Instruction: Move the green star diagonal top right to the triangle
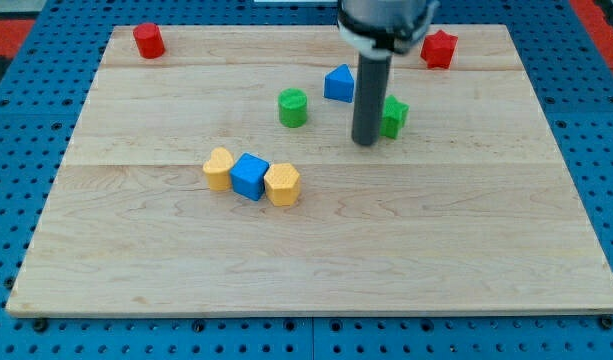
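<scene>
My tip (pixel 365 142), a bare rod tool holding nothing, rested on the desk (pixel 486 250) touching or just beside the left edge of the green star (pixel 394 117), which lay right of and slightly nearer than the blue triangle (pixel 338 84).

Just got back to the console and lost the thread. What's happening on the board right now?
My tip sits right against the left side of the green star, which the rod partly hides. The blue triangle lies just up and left of it, so the star is not yet up and right of the triangle. The green cylinder stands further left, apart from both.
</scene>
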Motion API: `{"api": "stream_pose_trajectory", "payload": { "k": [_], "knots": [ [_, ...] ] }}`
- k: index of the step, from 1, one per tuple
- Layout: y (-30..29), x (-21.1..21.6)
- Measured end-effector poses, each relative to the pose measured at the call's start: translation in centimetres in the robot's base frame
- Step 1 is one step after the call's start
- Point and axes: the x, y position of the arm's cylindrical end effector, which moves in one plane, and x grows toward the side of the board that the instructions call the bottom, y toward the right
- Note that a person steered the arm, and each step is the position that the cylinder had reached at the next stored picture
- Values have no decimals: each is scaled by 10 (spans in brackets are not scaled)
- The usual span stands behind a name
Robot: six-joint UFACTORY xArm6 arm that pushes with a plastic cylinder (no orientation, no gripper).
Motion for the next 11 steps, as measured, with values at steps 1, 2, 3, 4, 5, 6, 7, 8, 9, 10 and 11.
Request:
{"api": "stream_pose_trajectory", "payload": {
  "k": [1, 2, 3, 4, 5, 6, 7, 8, 9, 10, 11],
  "knots": [
    [55, -7],
    [11, -49],
    [20, -74],
    [65, -92],
    [38, -113],
    [49, -86],
    [-25, -78],
    [-41, -103],
    [-21, -161],
    [-12, -206],
    [42, -202]
  ]
}}
